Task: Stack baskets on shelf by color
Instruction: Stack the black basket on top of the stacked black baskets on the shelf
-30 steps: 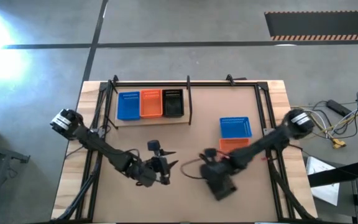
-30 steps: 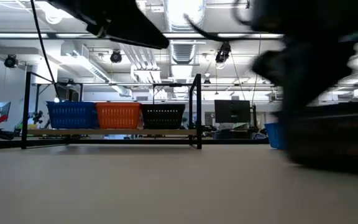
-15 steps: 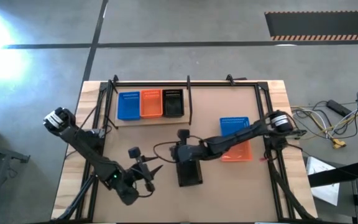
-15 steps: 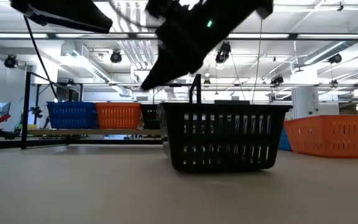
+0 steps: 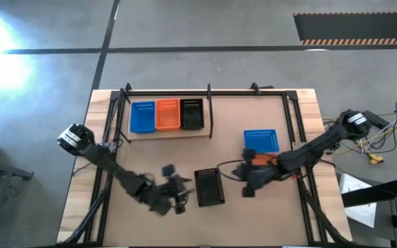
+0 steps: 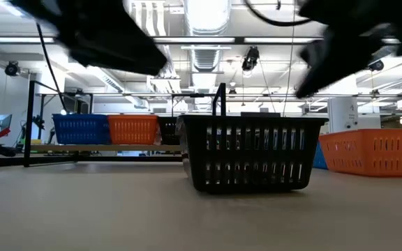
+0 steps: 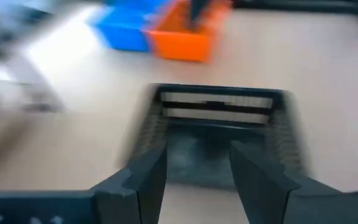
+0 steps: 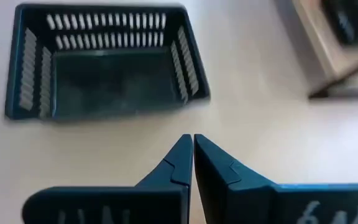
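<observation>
A black basket (image 5: pixel 209 187) stands upright on its base on the table's middle, also in the low view (image 6: pixel 253 153). My left gripper (image 7: pixel 197 163) is open just left of it, its fingers pointing at the basket's near wall (image 7: pixel 219 99); whether they touch is blurred. My right gripper (image 8: pixel 192 144) is shut and hangs right of the basket (image 8: pixel 104 68), apart from it. On the shelf (image 5: pixel 171 132) sit a blue basket (image 5: pixel 142 116), an orange basket (image 5: pixel 167 115) and a black basket (image 5: pixel 191 114) side by side.
A blue basket (image 5: pixel 261 140) and an orange basket (image 5: pixel 262 158) rest on the table at the right, the orange one partly under my right arm. Thin black rods (image 5: pixel 209 110) edge the shelf. Bare tabletop lies along the near edge.
The black basket came from the near right to the table's middle with my right gripper and has stood there since. My right gripper then drew back toward the right edge, clear of it. My left gripper swung left, then returned toward the basket, rolling as it went.
</observation>
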You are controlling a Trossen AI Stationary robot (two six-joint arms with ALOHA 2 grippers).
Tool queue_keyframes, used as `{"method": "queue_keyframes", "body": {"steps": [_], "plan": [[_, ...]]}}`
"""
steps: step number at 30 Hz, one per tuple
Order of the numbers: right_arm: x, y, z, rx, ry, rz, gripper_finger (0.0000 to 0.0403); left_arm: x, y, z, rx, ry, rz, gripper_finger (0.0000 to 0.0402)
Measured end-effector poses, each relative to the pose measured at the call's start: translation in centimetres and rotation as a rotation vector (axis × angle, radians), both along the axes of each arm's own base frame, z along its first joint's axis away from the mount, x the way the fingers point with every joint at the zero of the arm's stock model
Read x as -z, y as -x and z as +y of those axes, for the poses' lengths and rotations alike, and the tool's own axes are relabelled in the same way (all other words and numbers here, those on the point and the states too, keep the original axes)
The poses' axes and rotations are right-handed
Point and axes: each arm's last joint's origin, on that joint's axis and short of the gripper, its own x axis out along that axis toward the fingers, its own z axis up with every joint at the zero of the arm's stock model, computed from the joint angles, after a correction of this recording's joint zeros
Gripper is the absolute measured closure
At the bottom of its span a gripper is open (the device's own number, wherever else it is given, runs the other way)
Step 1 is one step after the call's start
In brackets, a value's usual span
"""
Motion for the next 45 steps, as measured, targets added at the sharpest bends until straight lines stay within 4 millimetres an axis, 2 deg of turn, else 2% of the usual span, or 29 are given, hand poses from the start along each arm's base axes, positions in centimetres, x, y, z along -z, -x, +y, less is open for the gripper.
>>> {"method": "queue_keyframes", "body": {"steps": [3, 7, 12, 17, 21, 28, 31, 36, 40, 45], "plan": [[0.7, 2.8, -0.1, 0.064, -0.013, -0.069, 0.0394, 0.0, -2.5, 1.3, 0.209, 0.088, 0.060, 0.0242], [1.1, 5.1, -0.3, 0.125, -0.011, -0.180, 0.0394, 0.1, -5.2, 3.2, 0.371, 0.110, 0.129, 0.0242], [1.5, 6.3, -0.9, 0.148, -0.032, -0.249, 0.0394, 0.1, -7.6, 5.3, 0.383, 0.029, 0.210, 0.0242], [1.9, 6.6, -1.1, 0.149, -0.035, -0.253, 0.0394, -0.8, -9.3, 5.8, 0.419, 0.070, 0.286, 0.0242], [2.4, 6.4, -1.0, 0.147, -0.018, -0.230, 0.0394, -1.8, -9.3, 5.2, 0.447, 0.058, 0.406, 0.0242], [3.3, 6.1, -0.7, 0.148, 0.003, -0.199, 0.0394, -3.0, -7.5, 3.3, 0.486, 0.027, 0.611, 0.0242], [3.6, 5.9, -0.6, 0.148, 0.008, -0.192, 0.0394, -2.7, -7.2, 3.4, 0.367, 0.138, 0.629, 0.0242], [3.9, 5.8, -0.6, 0.148, 0.015, -0.182, 0.0394, -1.4, -7.1, 4.8, 0.074, 0.384, 0.621, 0.0242], [3.9, 5.8, -0.6, 0.149, 0.013, -0.184, 0.0394, -0.5, -6.8, 5.4, -0.024, 0.451, 0.619, 0.0242], [3.9, 5.8, -0.6, 0.148, 0.014, -0.183, 0.0394, 0.0, -6.9, 5.5, -0.016, 0.494, 0.603, 0.0236]]}}
